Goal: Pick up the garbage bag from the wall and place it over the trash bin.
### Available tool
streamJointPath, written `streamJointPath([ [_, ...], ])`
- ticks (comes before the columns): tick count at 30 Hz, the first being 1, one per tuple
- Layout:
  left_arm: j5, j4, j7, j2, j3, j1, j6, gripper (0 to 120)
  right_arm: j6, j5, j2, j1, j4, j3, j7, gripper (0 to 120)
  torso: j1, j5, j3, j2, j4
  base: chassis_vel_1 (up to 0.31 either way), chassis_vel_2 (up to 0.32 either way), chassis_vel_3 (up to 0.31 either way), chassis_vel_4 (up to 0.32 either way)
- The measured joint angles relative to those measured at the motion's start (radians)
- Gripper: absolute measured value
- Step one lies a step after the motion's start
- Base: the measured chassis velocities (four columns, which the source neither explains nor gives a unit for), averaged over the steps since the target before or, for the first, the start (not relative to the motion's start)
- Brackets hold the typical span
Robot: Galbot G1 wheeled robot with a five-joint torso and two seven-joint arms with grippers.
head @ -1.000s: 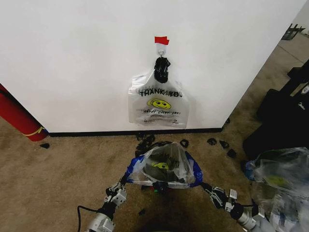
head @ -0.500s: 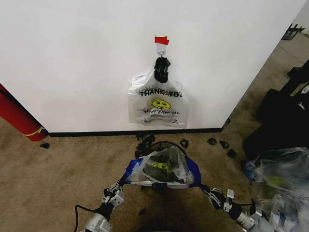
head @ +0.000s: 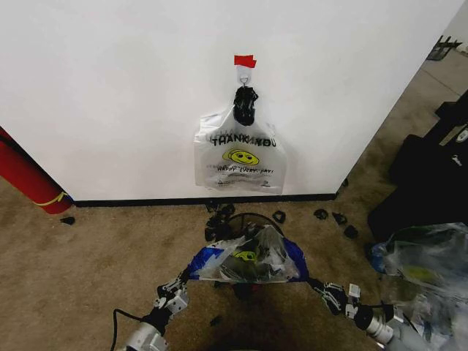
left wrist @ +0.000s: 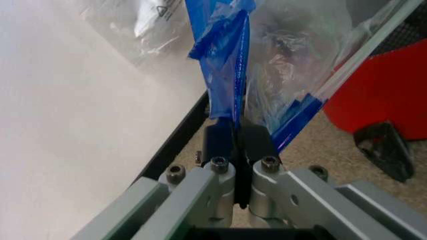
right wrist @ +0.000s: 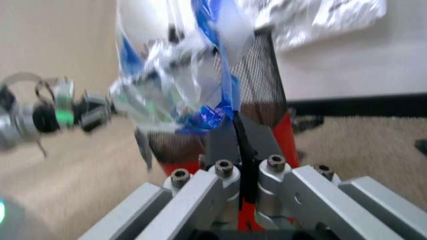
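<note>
The garbage bag (head: 247, 257), see-through with blue edges and a small yellow print, is stretched wide between my two grippers over the trash bin (head: 251, 216). The bin's far black rim shows just behind the bag. My left gripper (head: 188, 277) is shut on the bag's blue edge (left wrist: 225, 60), its fingers pressed together (left wrist: 235, 137). On the opposite side my right gripper (head: 314, 282) is shut on the bag (right wrist: 193, 75), right in front of the bin's black mesh (right wrist: 263, 80) and red base (right wrist: 288, 137). Behind stands the white wall (head: 110, 88) with its hook (head: 243, 75) and red tape (head: 244, 61).
A white "THANK YOU" smiley bag (head: 239, 155) hangs from the hook. A long red cylinder (head: 25, 179) leans at the left. Small black bits (head: 333, 217) litter the carpet by the baseboard. Black bags (head: 431, 175) and a heap of clear plastic (head: 428, 270) crowd the right.
Both grippers and the stretched bag have sunk a little lower and nearer to me; the bag looks flatter and the bin's far rim now shows behind it.
</note>
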Motion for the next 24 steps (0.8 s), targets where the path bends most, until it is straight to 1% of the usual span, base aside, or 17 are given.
streamJointPath([
  [4, -0.016, -0.001, 0.02, 0.013, 0.006, -0.019, 0.011, 0, -0.067, 0.097, 0.028, 0.014, -0.007, -0.027, 0.002, 0, 0.0, 0.0, 0.0, 0.0, 0.0, 0.0, 0.0, 0.0, 0.0],
  [5, -0.016, -0.001, 0.02, 0.013, 0.006, -0.019, 0.011, 0, -0.067, 0.097, 0.028, 0.014, -0.007, -0.027, 0.002, 0, 0.0, 0.0, 0.0, 0.0, 0.0, 0.0, 0.0, 0.0, 0.0],
  [7, -0.032, -0.006, 0.051, 0.025, 0.006, -0.02, 0.019, 0, -0.101, 0.138, 0.047, 0.025, -0.017, -0.038, 0.013, 0, 0.0, 0.0, 0.0, 0.0, 0.0, 0.0, 0.0, 0.0, 0.0],
  [13, -0.073, -0.025, 0.136, 0.043, -0.004, -0.012, 0.024, 0, -0.15, 0.161, 0.07, 0.039, -0.039, -0.05, 0.048, 0, 0.0, 0.0001, 0.0, 0.0, 0.0001, 0.0, 0.0, 0.0, 0.0],
  [18, -0.112, -0.039, 0.153, 0.044, -0.006, -0.012, 0.026, 0, -0.213, 0.164, 0.079, 0.021, 0.001, -0.07, 0.196, 0, 0.0, -0.0001, 0.0, 0.0, 0.0, 0.0, 0.0, 0.0, 0.0],
  [19, -0.123, -0.043, 0.153, 0.043, -0.005, -0.013, 0.03, 0, -0.215, 0.166, 0.081, 0.019, 0.008, -0.074, 0.225, 0, 0.0, 0.0, 0.0, 0.0, 0.0, 0.0, 0.0, 0.0, 0.0],
  [20, -0.123, -0.043, 0.153, 0.043, -0.005, -0.013, 0.03, 0, -0.215, 0.166, 0.081, 0.019, 0.008, -0.074, 0.225, 0, 0.0, 0.0, 0.0, 0.0, 0.0, 0.0, 0.0, 0.0, 0.0],
  [22, -0.167, -0.054, 0.152, 0.043, -0.002, -0.013, 0.05, 0, -0.214, 0.16, 0.082, 0.013, 0.026, -0.082, 0.306, 0, 0.0, 0.0002, 0.0, 0.0, 0.0001, 0.0, 0.0, 0.0, 0.0],
  [24, -0.197, -0.057, 0.151, 0.042, 0.0, -0.016, 0.067, 0, -0.201, 0.14, 0.082, 0.011, 0.032, -0.085, 0.357, 0, 0.0, -0.0001, 0.0, 0.0, 0.0, 0.0, 0.0, 0.0, 0.0],
])
